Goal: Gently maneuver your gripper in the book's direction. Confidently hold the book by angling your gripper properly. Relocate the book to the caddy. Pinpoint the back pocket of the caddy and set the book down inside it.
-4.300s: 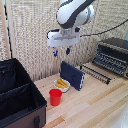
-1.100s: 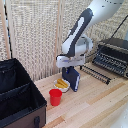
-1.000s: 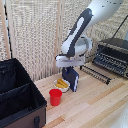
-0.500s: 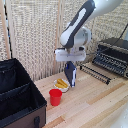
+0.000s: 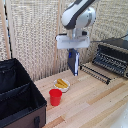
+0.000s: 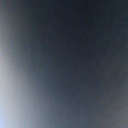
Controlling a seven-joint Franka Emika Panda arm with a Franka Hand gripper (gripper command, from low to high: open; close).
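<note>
While aloft: book (image 5: pixel 74 61) in hand (image 5: pixel 73 50)

- The caddy (image 5: pixel 20 100) sits on the table (image 5: pixel 95 107) at the exterior view's left.
- The cup (image 5: pixel 55 97) stands on the table just to the right of the caddy.
- A small plate (image 5: pixel 61 84) with food lies just behind the cup.
- The book (image 5: pixel 74 61) hangs in the air under the gripper (image 5: pixel 73 49), above and to the right of the plate.
- The toaster oven (image 5: pixel 113 55) sits at the exterior view's right, well apart from the caddy.
</note>
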